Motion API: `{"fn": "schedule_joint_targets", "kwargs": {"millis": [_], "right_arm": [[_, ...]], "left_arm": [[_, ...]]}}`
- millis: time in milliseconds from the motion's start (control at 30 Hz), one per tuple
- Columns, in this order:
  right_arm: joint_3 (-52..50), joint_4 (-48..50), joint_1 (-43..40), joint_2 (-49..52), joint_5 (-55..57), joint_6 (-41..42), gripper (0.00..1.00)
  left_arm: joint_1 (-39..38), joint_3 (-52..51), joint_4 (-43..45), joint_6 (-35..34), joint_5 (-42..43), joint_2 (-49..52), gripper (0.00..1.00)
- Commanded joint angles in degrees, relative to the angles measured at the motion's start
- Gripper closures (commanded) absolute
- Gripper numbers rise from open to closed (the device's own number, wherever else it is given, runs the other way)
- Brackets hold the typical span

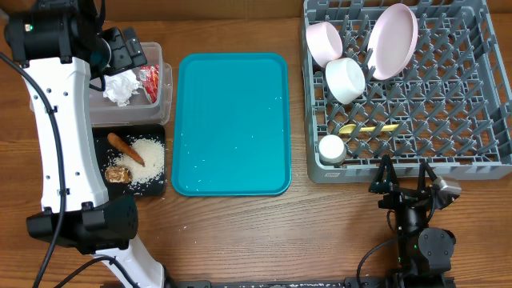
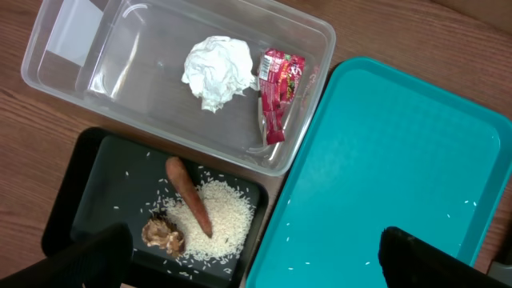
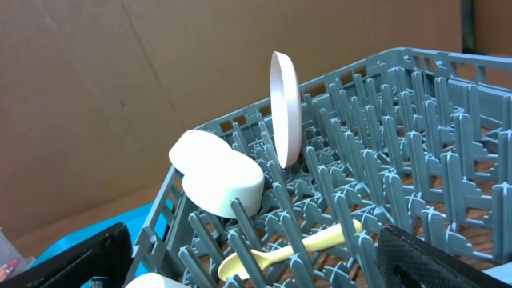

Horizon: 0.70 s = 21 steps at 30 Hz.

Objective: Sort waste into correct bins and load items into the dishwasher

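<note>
Left gripper (image 2: 254, 260) and right gripper (image 3: 260, 264) gape empty; sausage (image 2: 190, 198) binned in black tray (image 2: 92, 184), plate (image 3: 285, 104) in rack (image 3: 432, 96); seemingly only retreat remains.

Wooden tabletop (image 1: 240, 240) with visible grain, plain brown board (image 3: 120, 64) behind it, soft even light

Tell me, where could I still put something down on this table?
The teal tray is nearly bare. The right half of the dish rack is free; its left side holds bowls, plate, cup and spoon. Bare table lies in front of the teal tray. The black tray is crowded with food.
</note>
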Motion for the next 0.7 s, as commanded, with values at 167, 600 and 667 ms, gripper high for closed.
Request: {"fn": "schedule_joint_targets", "kwargs": {"millis": [167, 600, 667], "right_arm": [[-0.61, 0.31, -0.11, -0.68, -0.48, 0.0, 0.0], [-0.61, 0.31, -0.11, -0.68, -0.48, 0.0, 0.0], [-0.61, 0.31, -0.11, -0.68, -0.48, 0.0, 0.0]], "left_arm": [[-1.88, -0.26, -0.48, -0.33, 0.11, -6.58, 0.0], [-4.11, -34.03, 38.23, 6.16, 1.62, -37.24, 0.0], [-3.61, -46.03, 47.76, 9.75, 5.05, -44.26, 0.0]]}}
